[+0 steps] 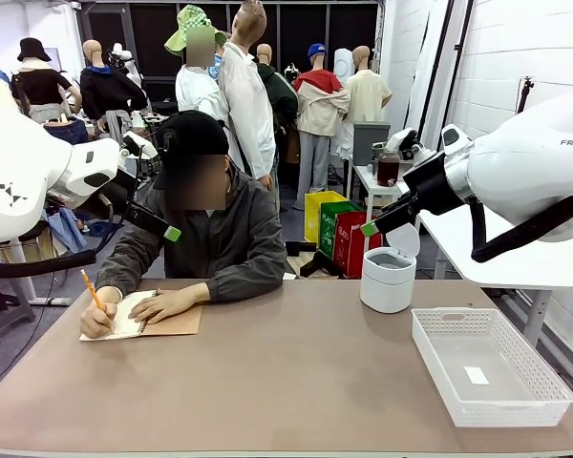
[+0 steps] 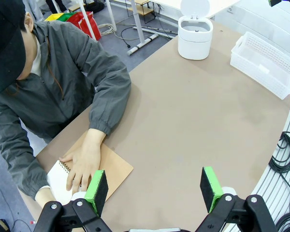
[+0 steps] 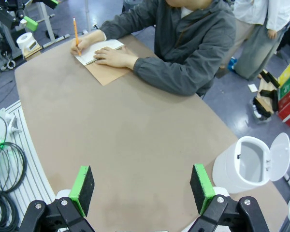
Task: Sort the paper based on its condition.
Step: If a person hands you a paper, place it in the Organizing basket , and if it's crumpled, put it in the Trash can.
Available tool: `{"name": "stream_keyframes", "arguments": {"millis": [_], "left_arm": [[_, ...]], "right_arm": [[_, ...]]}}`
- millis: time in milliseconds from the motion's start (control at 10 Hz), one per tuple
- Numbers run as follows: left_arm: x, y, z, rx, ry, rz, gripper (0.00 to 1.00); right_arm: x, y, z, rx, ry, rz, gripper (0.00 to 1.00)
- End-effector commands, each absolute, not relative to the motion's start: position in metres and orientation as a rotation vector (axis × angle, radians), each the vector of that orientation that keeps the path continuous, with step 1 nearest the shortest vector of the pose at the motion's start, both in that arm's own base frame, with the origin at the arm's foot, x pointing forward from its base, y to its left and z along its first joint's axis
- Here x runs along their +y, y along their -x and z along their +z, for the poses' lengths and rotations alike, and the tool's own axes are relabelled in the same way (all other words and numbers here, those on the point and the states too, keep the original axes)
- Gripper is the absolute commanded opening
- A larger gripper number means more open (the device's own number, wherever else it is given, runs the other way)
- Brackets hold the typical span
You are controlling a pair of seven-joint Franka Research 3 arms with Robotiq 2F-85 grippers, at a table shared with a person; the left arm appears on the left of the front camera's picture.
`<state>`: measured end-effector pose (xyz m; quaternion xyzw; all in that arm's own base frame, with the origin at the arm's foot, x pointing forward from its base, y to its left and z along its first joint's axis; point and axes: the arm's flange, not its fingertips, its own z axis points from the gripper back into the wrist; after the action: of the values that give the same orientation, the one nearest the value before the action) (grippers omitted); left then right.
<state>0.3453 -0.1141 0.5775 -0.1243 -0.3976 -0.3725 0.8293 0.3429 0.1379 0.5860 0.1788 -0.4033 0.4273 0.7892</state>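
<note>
Aloft, left fingers and right fingers spread wide above table.

Brightly and evenly lit from overhead, with no hard shadows. Only faint, soft shade on table beside basket and bin. Mild sheen on blue floor. Dark at far back of room in front view. Sharp throughout, no motion blur. Strongly bent at edges in both wrist views, table rim bowed.
</note>
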Motion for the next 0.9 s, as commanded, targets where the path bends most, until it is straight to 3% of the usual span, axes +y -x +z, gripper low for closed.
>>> {"name": "stream_keyframes", "arguments": {"millis": [0,800], "left_arm": [[-0.1131,-0.3453,0.5785,-0.836,0.268,-0.791,1.00],[-0.1131,-0.3453,0.5785,-0.836,0.268,-0.791,1.00]], "right_arm": [[0.1371,-0.3425,0.5856,-0.863,-0.394,0.922,1.00],[0.1371,-0.3425,0.5856,-0.863,-0.394,0.922,1.00]]}}
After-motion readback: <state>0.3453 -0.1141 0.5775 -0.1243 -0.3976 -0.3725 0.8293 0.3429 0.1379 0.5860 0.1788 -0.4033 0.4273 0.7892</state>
